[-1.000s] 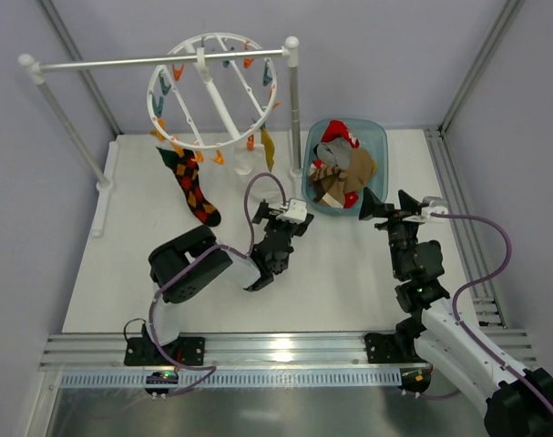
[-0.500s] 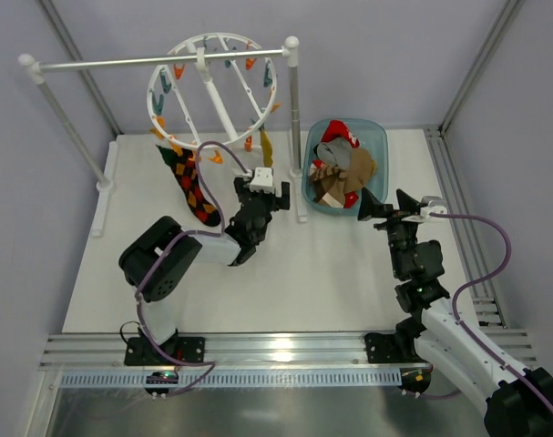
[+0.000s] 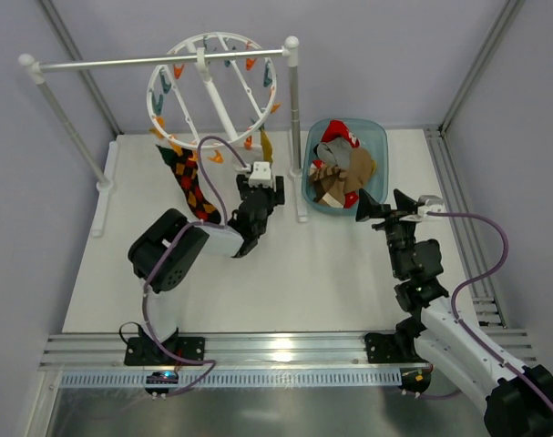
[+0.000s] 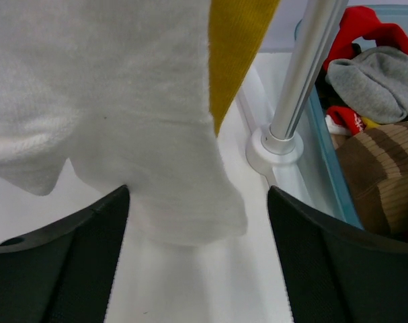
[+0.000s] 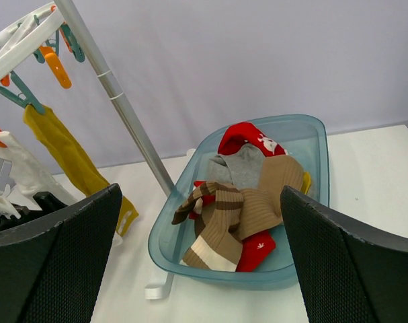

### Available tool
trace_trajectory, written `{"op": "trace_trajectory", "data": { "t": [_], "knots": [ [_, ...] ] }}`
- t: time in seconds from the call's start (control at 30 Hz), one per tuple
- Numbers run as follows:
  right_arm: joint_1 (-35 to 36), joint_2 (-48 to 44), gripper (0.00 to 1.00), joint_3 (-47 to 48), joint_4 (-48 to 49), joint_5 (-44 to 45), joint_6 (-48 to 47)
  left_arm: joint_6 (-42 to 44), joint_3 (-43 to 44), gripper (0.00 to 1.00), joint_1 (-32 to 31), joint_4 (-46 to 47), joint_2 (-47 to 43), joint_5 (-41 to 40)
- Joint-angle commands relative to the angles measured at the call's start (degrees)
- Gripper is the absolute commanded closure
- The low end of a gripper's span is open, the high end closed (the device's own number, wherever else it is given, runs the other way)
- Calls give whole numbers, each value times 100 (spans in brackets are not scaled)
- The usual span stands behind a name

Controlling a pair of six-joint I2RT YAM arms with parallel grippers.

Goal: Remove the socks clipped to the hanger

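The white wheel-shaped hanger point(image 3: 212, 86) hangs from the rail at the back left. A dark argyle sock point(image 3: 189, 182) and a yellow sock point(image 3: 266, 146) hang from its clips. A white sock point(image 4: 123, 101) fills the left wrist view, with the yellow sock point(image 4: 237, 54) behind it. My left gripper point(image 3: 261, 187) is open, its jaws wide apart either side of the white sock's lower end point(image 4: 197, 222), not closed on it. My right gripper point(image 3: 385, 205) is open and empty, just in front of the bin. In the right wrist view point(image 5: 200, 195) it faces the brown-and-tan striped sock point(image 5: 224, 222).
A teal bin point(image 3: 378, 137) of loose socks stands at the back right; it also shows in the right wrist view point(image 5: 217, 276). The white rail stand's right post point(image 3: 294, 118) stands between hanger and bin, with its foot point(image 4: 274, 145) close to my left gripper.
My left gripper has swung left and back from the table's middle to under the hanger, up to the white sock. The right arm has barely moved.
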Motion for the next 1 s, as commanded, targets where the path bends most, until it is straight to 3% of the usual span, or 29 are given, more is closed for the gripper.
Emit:
{"op": "trace_trajectory", "data": {
  "t": [0.0, 0.03, 0.17, 0.3, 0.37, 0.57, 0.7, 0.97],
  "knots": [
    [-5, 42, 0, 119, 331, -21, -11, -32, 76, 26, 70, 435, 136, -170],
    [-5, 42, 1, 119, 331, -21, -19, -67, -47, 39, 61, 523, 119, -170],
    [-13, 51, 0, 128, 331, -47, -2, -181, -294, 57, 61, 586, -48, -74],
    [-5, 129, 0, 172, 322, -152, -2, -155, -496, 93, 61, 752, -197, 32],
    [-13, 191, 0, 224, 322, -441, -81, -190, -654, 100, 53, 753, -302, 215],
    [-5, 779, 0, 619, 269, -1557, -178, -349, -1479, 100, 17, 1033, -1093, 787],
    [4, 1377, 1, 1067, 365, -2768, -81, -392, -2033, 100, -53, 1008, -1612, 1322],
    [434, 2256, 0, 1867, 569, -3492, -107, -533, -2491, 100, -106, 849, -2070, 1947]
  ]
}}
